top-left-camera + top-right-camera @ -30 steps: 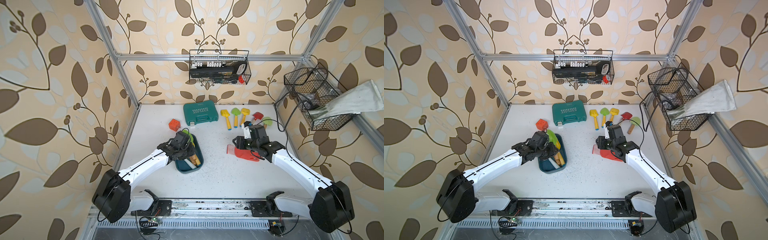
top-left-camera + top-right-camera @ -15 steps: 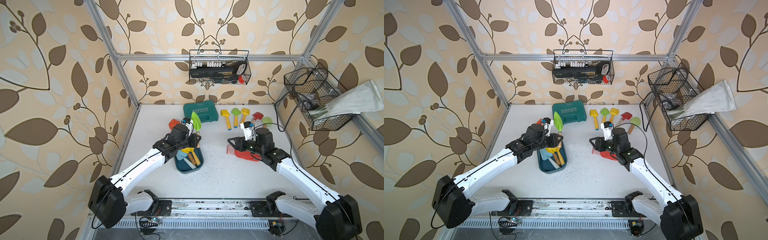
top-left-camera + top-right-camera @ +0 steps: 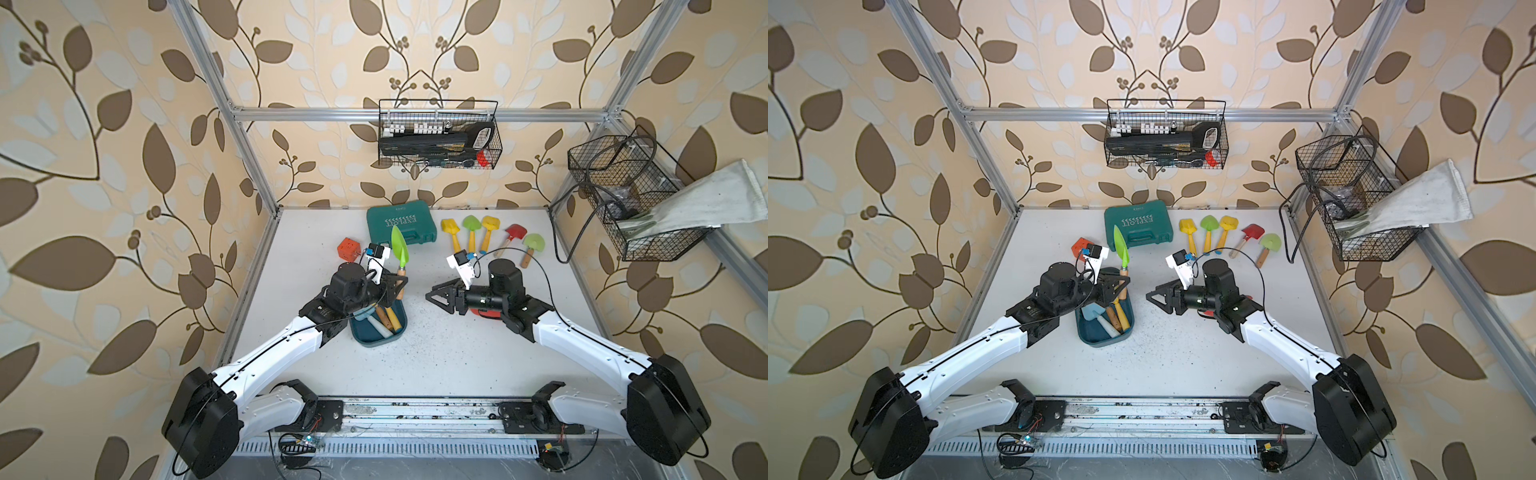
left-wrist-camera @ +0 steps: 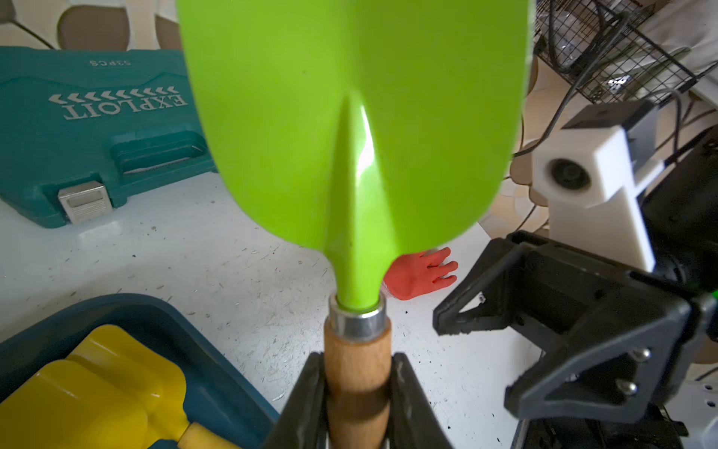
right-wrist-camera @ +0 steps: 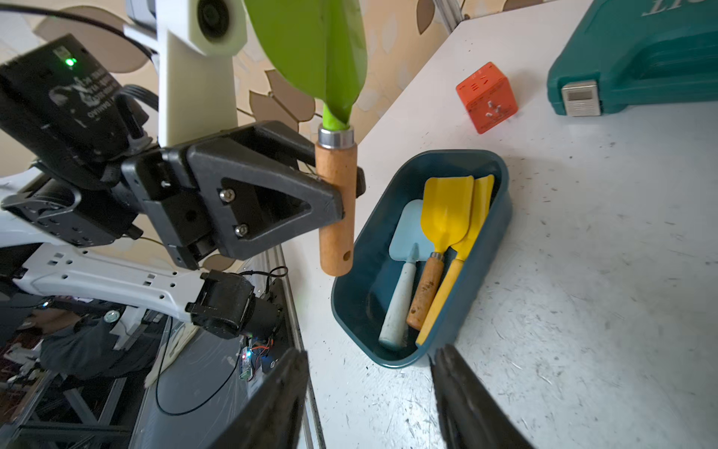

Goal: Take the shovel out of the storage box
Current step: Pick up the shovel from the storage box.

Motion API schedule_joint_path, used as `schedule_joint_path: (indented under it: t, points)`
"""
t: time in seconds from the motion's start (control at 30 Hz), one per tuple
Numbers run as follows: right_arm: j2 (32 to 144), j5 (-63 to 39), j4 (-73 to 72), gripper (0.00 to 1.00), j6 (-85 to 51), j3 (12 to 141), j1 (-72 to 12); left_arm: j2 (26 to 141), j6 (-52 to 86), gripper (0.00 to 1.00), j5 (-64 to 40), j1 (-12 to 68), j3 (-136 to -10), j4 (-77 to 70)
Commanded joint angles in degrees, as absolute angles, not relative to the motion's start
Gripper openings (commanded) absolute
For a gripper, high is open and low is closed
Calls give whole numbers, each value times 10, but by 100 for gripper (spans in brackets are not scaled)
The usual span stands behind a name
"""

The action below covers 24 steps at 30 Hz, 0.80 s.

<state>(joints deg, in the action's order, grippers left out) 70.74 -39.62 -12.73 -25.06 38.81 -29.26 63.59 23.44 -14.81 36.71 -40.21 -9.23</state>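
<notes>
- The tabletop [image 3: 436, 365] I'm working over is white, flecked with dark specks. An aluminium frame [image 3: 316, 111] and leaf-patterned wallpaper [image 3: 104, 166] enclose it.
- Two black wire baskets hang on the walls. The back basket [image 3: 439, 135] holds tools. The side basket [image 3: 615, 195] has a cable and a pale cloth [image 3: 698, 203] draped over its rim.
- The storage box [image 3: 370, 337] sits on the table by my left arm. In it lie a pale blue shovel [image 5: 408, 233], a yellow shovel with a wooden handle [image 5: 447, 210] and an all-yellow shovel [image 5: 480, 202].
- The green shovel [image 3: 400, 245] is out of the box. It stands upright, blade up, raised near the box's far end.
- My left gripper [image 3: 399, 284] pinches its wooden handle.
- My right gripper [image 3: 434, 296] hangs near it, jaws spread, holding nothing.
- At the back lies a closed green case [image 3: 402, 226], with an orange cube [image 3: 348, 249] beside it.
- Five more shovels [image 3: 490, 239] lie in a row, and a red glove [image 4: 417, 272] lies on the table.
</notes>
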Motion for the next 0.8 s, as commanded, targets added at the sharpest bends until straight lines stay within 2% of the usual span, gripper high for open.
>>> schedule_joint_path:
  t: [0.0, 0.2, 0.43, 0.77]
  points:
    - [726, -427, -174, 55, -244, 390, -304, 630, 230, 1, -181, 365, -421, -152]
    - [740, -442, -242, 54, -273, 379, -311, 627, 260, 1, -226, 365, -442, -169]
    - [722, -427, -217, 54, -251, 389, -319, 621, 272, 2, -268, 365, -446, -186]
    - [743, -478, -325, 52, -328, 386, -322, 639, 289, 2, -314, 365, -457, -220]
